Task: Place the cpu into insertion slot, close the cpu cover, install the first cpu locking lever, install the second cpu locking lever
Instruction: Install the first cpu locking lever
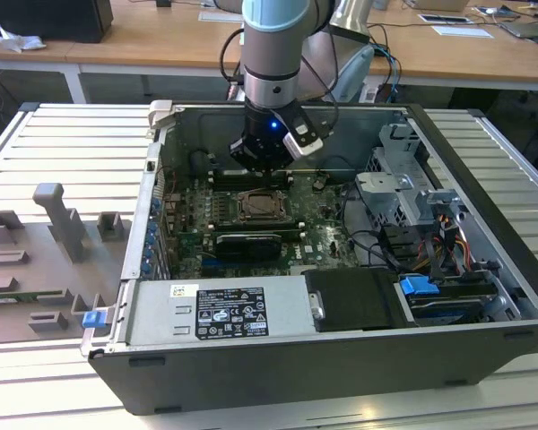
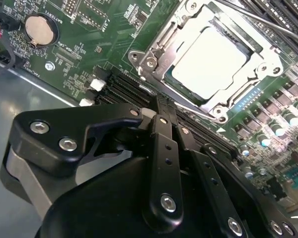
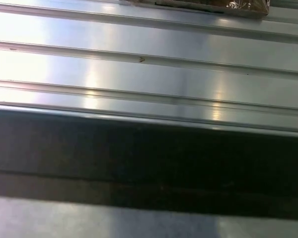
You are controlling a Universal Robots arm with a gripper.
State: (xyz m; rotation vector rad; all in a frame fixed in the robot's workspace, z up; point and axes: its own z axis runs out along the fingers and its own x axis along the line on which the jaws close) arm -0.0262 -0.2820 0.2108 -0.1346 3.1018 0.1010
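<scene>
One cpu (image 2: 208,58) seated in insertion slot (image 2: 170,75), cpu cover (image 2: 216,106) down around it. Gripper (image 2: 157,106) nearby, jaws closed, empty.

Ribbed metal table (image 1: 63,148) bearing open computer case (image 1: 278,372) and grey fixture blocks (image 1: 45,260).

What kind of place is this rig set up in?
Most likely a lab or workshop test bench. An opened computer case lies on a ribbed aluminium table, grey fixture blocks sit beside it, and wooden desks with papers stand behind.
</scene>
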